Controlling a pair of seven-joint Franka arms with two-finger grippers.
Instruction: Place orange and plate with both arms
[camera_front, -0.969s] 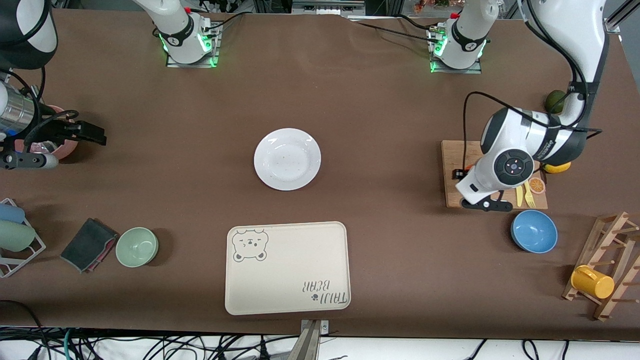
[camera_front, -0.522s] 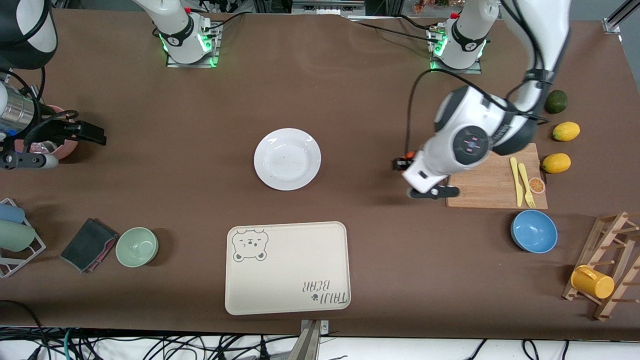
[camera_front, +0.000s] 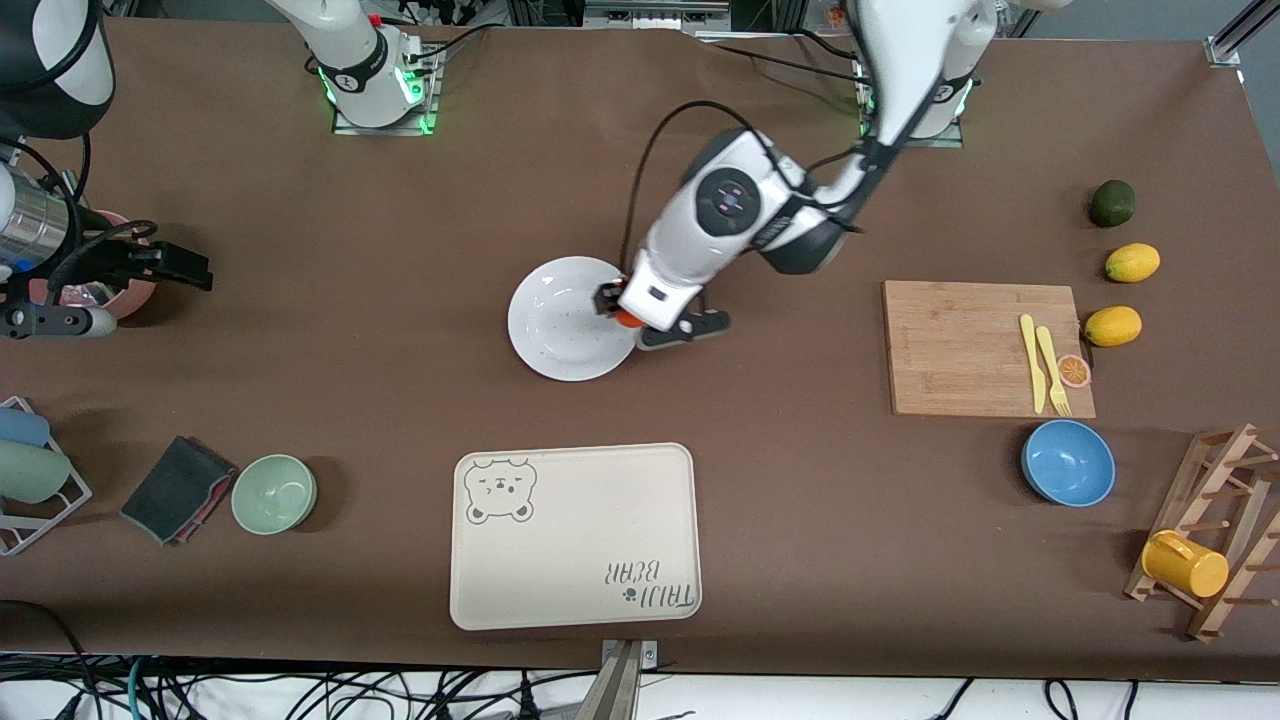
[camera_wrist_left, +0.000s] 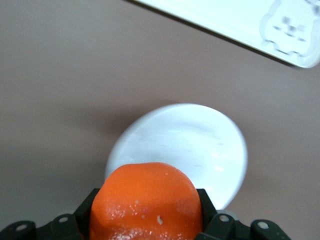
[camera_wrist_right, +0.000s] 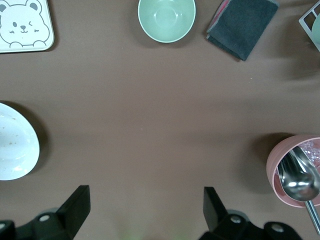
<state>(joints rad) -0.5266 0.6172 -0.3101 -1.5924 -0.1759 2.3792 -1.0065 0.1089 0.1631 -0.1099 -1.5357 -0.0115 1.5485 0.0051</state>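
The left gripper (camera_front: 622, 312) is clamped on the orange (camera_wrist_left: 146, 202), which sits snug between its fingers (camera_wrist_left: 84, 212) and hangs in the air over the rim of the plate (camera_front: 560, 330) on the side toward the left arm's end of the table.

Taking the plate as landmark and working from the front camera outward: the bear-printed tray (camera_front: 575, 540) lies nearer to the camera than the plate, well apart from it. The plate itself rests flat on the table with nothing in it. The cutting board (camera_front: 965, 345) lies well off from the plate toward the left arm's end.

To set the fruit down well, my judgement is that the gripper should first come in over the plate's flat middle, then go low before letting go, since a round fruit released at the rim could roll off.

The right gripper (camera_wrist_right: 142, 210) waits with fingers spread wide, well away from the plate toward the right arm's end, by the pink cup (camera_wrist_right: 296, 170).
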